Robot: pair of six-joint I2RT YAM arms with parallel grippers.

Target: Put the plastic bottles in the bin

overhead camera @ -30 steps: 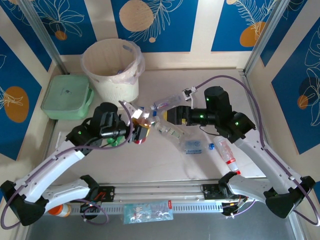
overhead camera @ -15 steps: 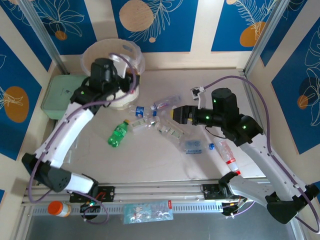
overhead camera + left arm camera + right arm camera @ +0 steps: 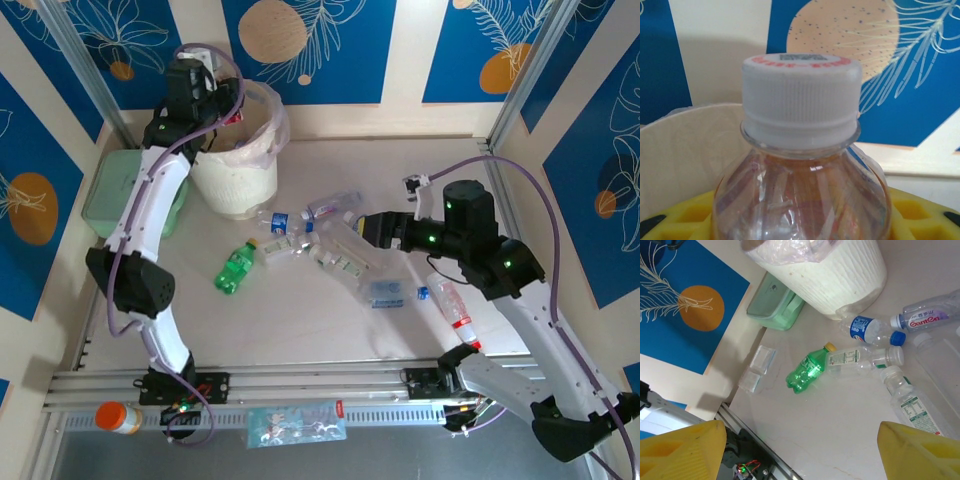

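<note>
- Your tabletop (image 3: 300, 330) carries everything. The bin (image 3: 240, 185) stands at its far left corner with a liner bag over the rim. A pale-green box (image 3: 115, 205) sits just beside it along the left edge.
- Your left arm reaches up to the bin. The left claw (image 3: 800, 222) is clenched on a clear white-capped bottle (image 3: 801, 150), with a yellow finger (image 3: 922, 215) on either side of the bottle's shoulders. The bin's cream wall is close behind the bottle. From above, the claw sits at the bin's left rim; you can't tell whether the bottle is over the opening.
- Your right claw (image 3: 372, 228) is released, its jaws wide with nothing between them. It hovers over the middle of the tabletop, just right of the loose bottles.
- A cluster of clear bottles (image 3: 340, 262) lies on its side mid-tabletop, starting right by the bin's foot. A blue-capped bottle (image 3: 280, 220) lies nearest the bin's foot.
- A green bottle (image 3: 236, 268) lies just left of that cluster, its cap against a clear bottle.
- One red-banded bottle (image 3: 452, 303) lies toward the right edge, under the right arm.
</note>
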